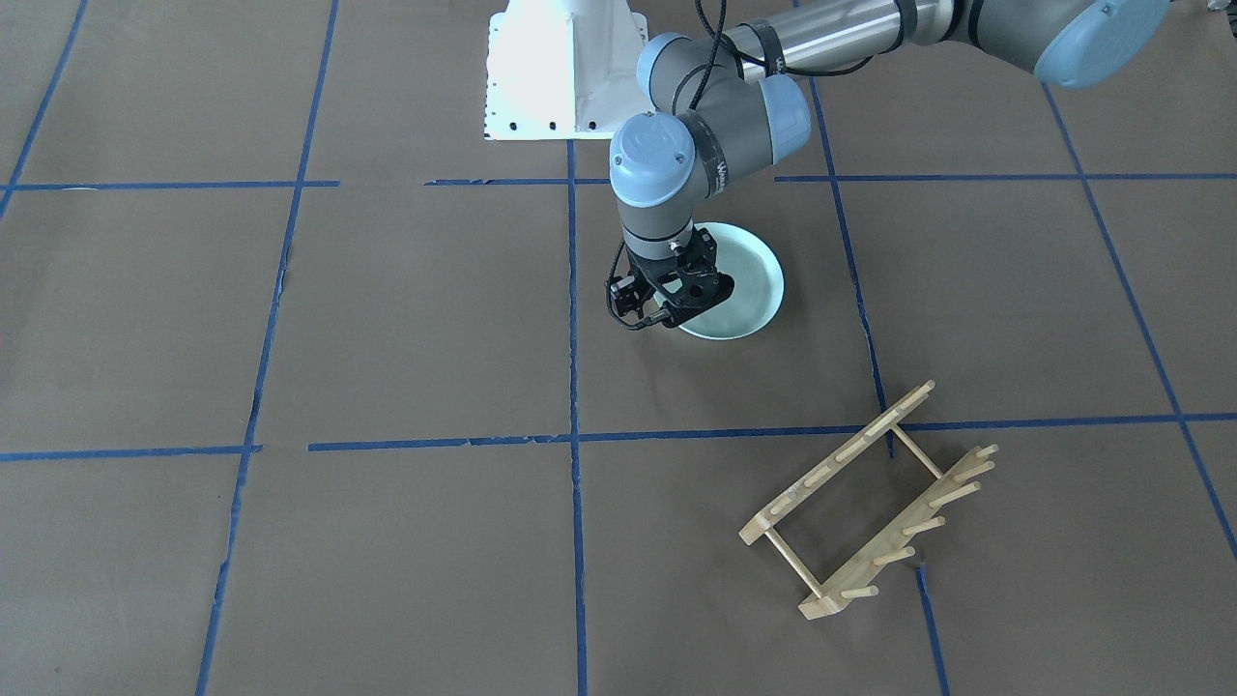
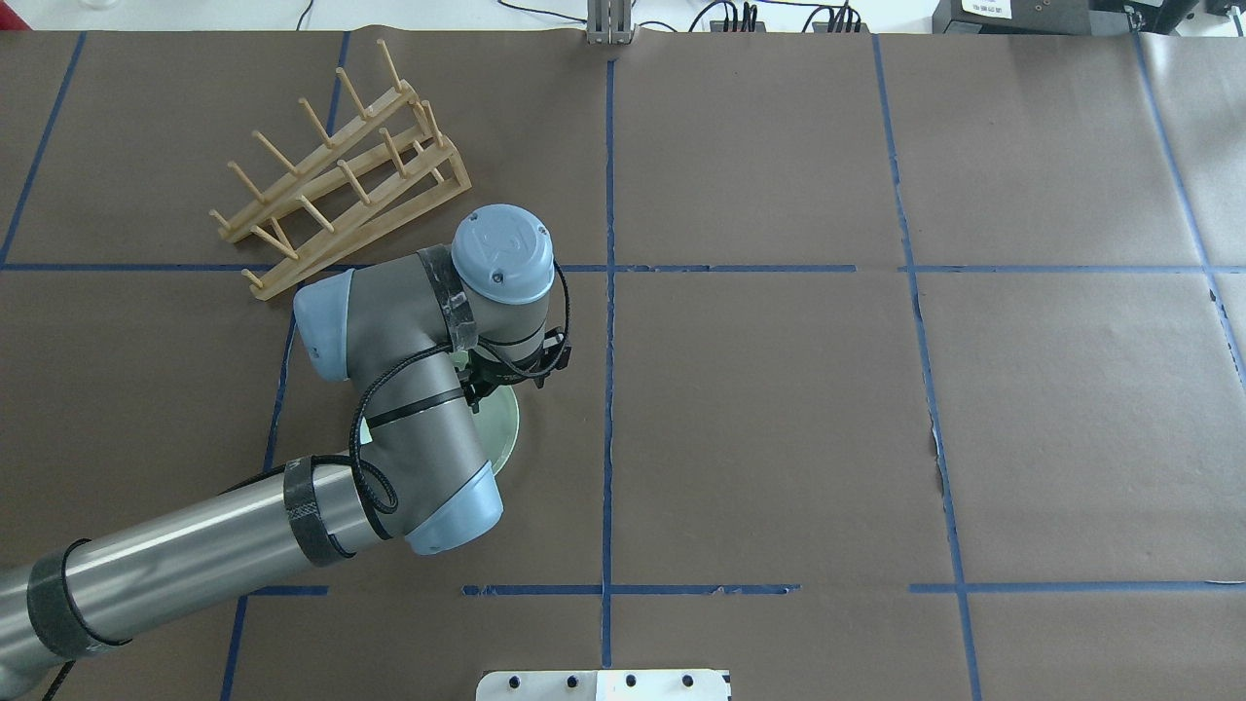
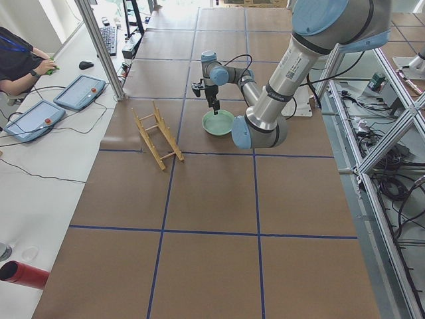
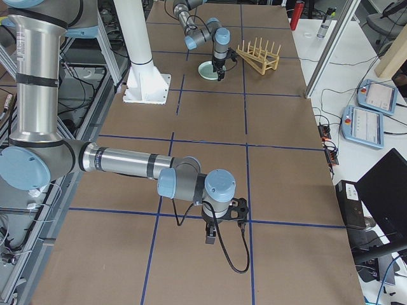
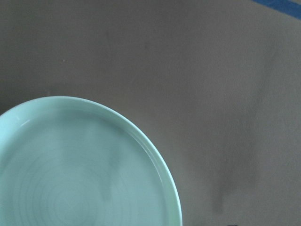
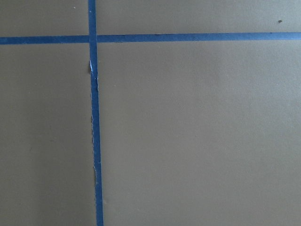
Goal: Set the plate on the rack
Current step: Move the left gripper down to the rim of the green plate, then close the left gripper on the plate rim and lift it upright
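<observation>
Mint-green and filling the lower left corner of the left wrist view, the plate point(image 5: 84, 179) sits closest of all, its low rim curving up and faint rings showing in its floor. It lies flat on the brown paper table point(image 1: 387, 319), in the robot's left half and near the centre tape line.

Over to the front-facing camera: the left gripper point(image 1: 667, 307) points straight down over the plate's edge, on the side toward the centre tape line. From the left-end camera it seems to hang just above the rim rather than on it, though that view is too small to be sure. Its jaws look spread. The black linkage stands wide in the front view, and two separate finger shadows fall in the wrist view, one on the plate's floor, one on the paper outside the rim. Nothing is pinched between them.

Now the rack point(image 1: 870, 503). It stands on the table well apart from the plate, farther from the base and farther toward the robot's left, across a blue tape line point(image 1: 734, 433). Both rails rest on the paper, pegs up, two thin crossbars joining them, and no plate is on it.

And the right arm: it shows clearly only from the right-end camera, reaching low over the table far from the plate, with the right gripper point(image 4: 210, 240) pointing down just above the paper. Those jaws are spread. Its wrist camera shows only brown paper and crossing blue tape.
</observation>
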Robot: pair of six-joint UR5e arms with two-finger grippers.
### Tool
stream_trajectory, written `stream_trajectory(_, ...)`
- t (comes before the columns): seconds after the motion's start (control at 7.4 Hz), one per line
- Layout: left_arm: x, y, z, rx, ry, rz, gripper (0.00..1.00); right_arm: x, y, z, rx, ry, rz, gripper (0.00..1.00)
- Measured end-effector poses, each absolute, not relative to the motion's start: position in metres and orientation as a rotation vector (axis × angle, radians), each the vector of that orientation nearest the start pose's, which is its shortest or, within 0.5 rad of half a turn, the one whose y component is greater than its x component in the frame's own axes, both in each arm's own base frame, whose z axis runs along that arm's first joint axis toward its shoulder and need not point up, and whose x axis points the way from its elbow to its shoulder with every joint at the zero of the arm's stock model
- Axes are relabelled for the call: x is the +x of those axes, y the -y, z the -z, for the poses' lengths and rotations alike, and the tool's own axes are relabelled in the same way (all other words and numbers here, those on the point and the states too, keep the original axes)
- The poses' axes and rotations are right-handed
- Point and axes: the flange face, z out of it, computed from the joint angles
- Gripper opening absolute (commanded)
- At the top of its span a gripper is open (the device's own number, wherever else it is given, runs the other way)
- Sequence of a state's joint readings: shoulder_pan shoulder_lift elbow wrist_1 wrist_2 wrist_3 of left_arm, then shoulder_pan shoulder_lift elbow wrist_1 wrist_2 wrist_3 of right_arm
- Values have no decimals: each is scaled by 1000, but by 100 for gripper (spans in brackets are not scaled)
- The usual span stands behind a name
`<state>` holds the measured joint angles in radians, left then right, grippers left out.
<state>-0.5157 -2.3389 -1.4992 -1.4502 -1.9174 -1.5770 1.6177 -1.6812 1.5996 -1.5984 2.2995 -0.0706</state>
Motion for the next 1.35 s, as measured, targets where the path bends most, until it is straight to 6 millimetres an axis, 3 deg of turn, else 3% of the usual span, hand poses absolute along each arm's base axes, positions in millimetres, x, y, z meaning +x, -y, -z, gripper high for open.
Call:
stream_trajectory(0.27,589,448,-246,-174,-644,399,44,87,431,-701,-61,733,-17,100)
stream_trajectory(0.41,590,448,-247,-173,-644,398,29,87,431,-701,-61,733,-17,100)
stream_trajectory(0.54,589,448,-247,-172,-644,397,0,87,431,-701,-61,733,-17,100)
stream_trajectory(1.08,586,449,-236,-163,-691,387,0,87,431,-702,-61,733,-17,100)
stream_trajectory(1.35,558,454,-202,-150,-786,384,0,87,431,-701,-61,733,-17,100)
